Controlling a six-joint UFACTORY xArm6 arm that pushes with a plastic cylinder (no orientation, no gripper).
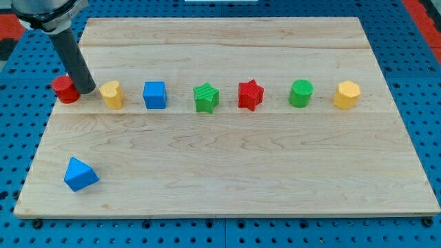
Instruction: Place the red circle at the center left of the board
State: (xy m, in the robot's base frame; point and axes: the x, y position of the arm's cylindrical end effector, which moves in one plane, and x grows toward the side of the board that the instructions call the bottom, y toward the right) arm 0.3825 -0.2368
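Observation:
The red circle [65, 89] is a short red cylinder. It sits at the board's left edge, about level with the row of blocks, and overhangs the edge slightly. My tip [86, 89] stands right beside it on its right, touching or nearly touching it. The dark rod rises from there toward the view's top left. The yellow block [111, 94] is just to the right of my tip.
A row runs across the wooden board [227, 172]: a blue cube [155, 94], green star [205, 98], red star [250, 95], green cylinder [300, 93] and yellow hexagon [346, 95]. A blue triangle [80, 174] lies at the bottom left.

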